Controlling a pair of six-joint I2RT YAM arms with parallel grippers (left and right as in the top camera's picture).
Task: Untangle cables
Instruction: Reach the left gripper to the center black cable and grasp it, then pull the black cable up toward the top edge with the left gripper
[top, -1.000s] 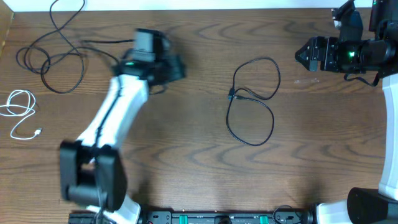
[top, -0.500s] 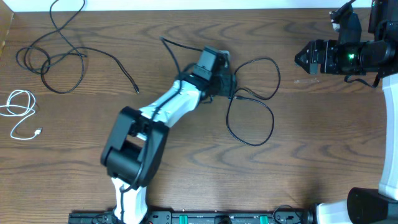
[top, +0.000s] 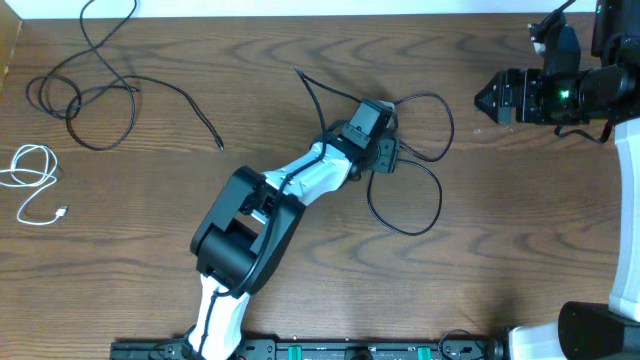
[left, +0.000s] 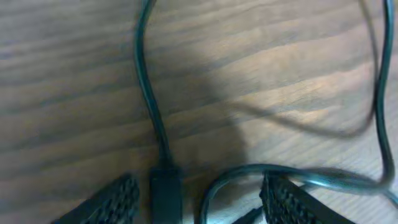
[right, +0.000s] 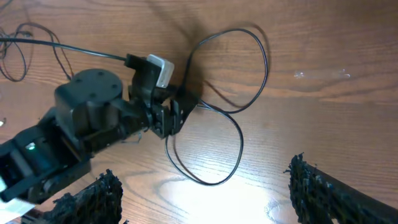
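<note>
A black cable (top: 420, 190) lies in a figure-eight loop at centre right of the table. My left gripper (top: 388, 152) is open right over its crossing. In the left wrist view (left: 199, 199) a black plug (left: 165, 193) and a curve of cable lie between the fingers, untouched. A second black cable (top: 95, 95) sprawls at the far left. A short white cable (top: 32, 178) is coiled at the left edge. My right gripper (top: 490, 95) hovers open and empty at the upper right; its wrist view (right: 205, 193) looks down on the loop (right: 233, 106).
The thick black wire of the left arm (top: 312, 90) trails over the table behind the wrist. The left arm's white link (top: 300, 185) reaches diagonally from the front edge. A faint scuff (right: 320, 74) marks the wood at the right.
My left arm has swung from the far-left cable across the table to the right and now sits over the figure-eight loop's crossing. The right arm has barely moved.
</note>
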